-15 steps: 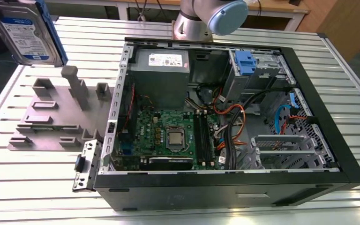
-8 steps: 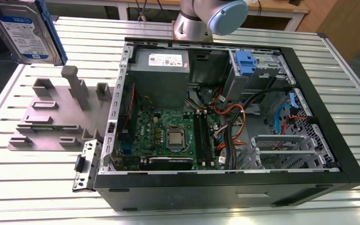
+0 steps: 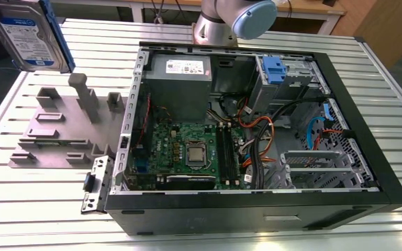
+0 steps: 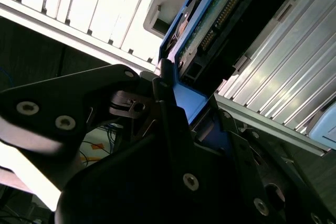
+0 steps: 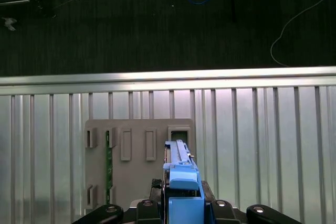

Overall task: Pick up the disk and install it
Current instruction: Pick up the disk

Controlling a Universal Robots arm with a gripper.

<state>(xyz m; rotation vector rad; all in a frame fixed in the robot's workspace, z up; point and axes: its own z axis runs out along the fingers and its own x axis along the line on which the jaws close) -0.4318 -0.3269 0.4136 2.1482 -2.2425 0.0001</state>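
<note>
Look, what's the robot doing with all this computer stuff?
A robot arm is holding the disk, a silver hard drive in a blue frame. Its jaws are shut on the blue frame, as both wrist views show. The disk hangs in the air over the grey holder on the metal table. The open computer case sits beside the holder, on the exterior view's right. The disk is not in the case yet.
</note>
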